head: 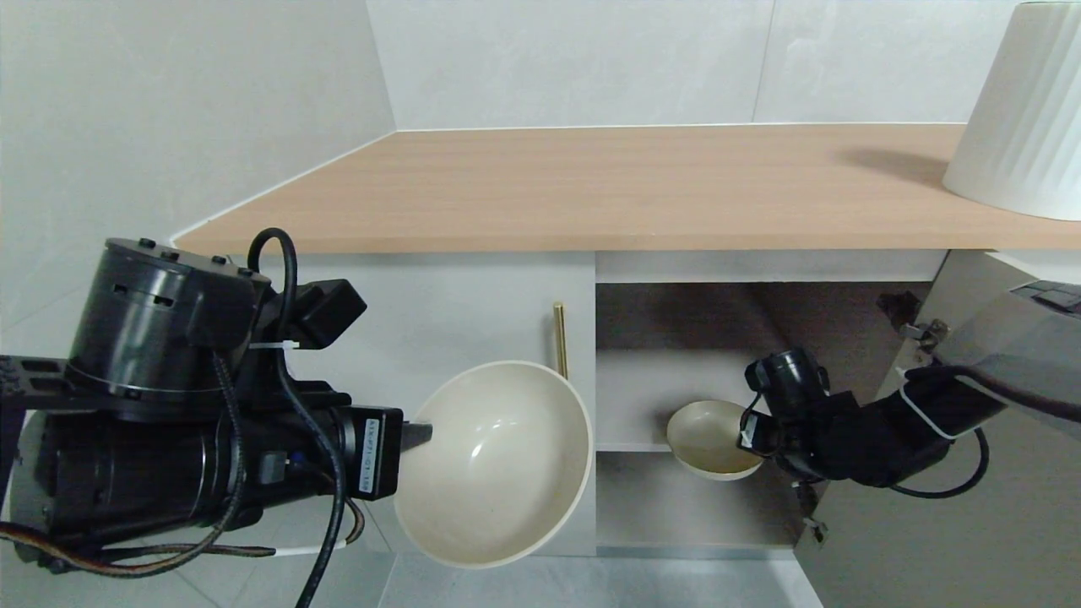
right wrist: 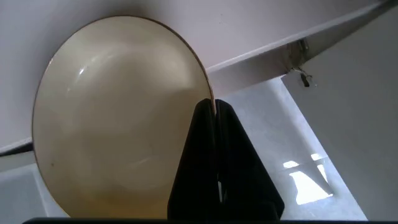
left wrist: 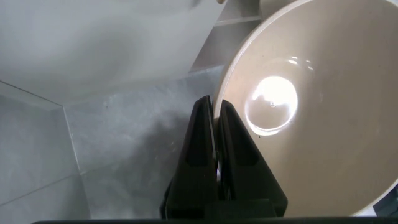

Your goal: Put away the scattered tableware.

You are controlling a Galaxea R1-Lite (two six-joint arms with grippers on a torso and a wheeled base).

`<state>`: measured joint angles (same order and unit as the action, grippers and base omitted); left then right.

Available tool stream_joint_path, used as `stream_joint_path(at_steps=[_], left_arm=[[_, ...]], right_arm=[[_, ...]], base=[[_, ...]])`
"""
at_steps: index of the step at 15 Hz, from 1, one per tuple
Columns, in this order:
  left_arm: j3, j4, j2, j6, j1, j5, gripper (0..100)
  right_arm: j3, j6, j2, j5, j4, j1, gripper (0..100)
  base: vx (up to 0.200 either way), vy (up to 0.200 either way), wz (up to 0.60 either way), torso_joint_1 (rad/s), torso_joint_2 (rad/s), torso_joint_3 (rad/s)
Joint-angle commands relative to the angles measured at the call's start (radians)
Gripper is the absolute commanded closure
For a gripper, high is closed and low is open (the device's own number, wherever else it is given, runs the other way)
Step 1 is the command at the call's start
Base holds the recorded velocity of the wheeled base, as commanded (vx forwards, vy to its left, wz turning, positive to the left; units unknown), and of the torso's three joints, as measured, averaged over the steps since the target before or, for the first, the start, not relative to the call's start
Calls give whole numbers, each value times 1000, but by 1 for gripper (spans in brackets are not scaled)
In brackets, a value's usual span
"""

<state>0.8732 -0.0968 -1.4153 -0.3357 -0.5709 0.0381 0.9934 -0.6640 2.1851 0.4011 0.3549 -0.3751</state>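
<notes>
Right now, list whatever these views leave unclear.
1. Head view: whether the small bowl rests on the cabinet shelf; its underside is hidden.
2. Head view: the lampshade, cut off by the top and right edges.
3. Left wrist view: the large bowl, far rim cut off by the edge.

A white ribbed lampshade (head: pixel 1018 110) is seen at the right end of a wooden countertop (head: pixel 642 186), which is backed by pale wall tiles (head: pixel 574 59). Below, 1 grey cabinet door (head: pixel 473 312) is shut, with a slim brass handle (head: pixel 559 338) fixed upright near its right edge. 1 open door (head: pixel 996 549) is carried on a metal hinge (head: pixel 925 331). Grey floor tiles (left wrist: pixel 124 143) are seen beneath.
</notes>
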Motion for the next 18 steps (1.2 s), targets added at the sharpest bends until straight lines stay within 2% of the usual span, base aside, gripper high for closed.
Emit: stream_joint_path(at_steps=[1,3,7,18], left_arm=[[0,0,-16,0,0,2,100],[0,2,-25,0,0,2,100],[-31,72,-39,1,0,2,100],[-31,85,-67,0,0,3,100]], right_arm=[[71,1,58,7,3,21,100],[103,3,97,33,4,27,100],[211,11,185,71,3,53,100],[332,7,254,93,1,70,100]], base=[[0,0,0,0,0,0],[0,0,0,0,0,0],[0,0,0,0,0,0],[0,0,0,0,0,0]])
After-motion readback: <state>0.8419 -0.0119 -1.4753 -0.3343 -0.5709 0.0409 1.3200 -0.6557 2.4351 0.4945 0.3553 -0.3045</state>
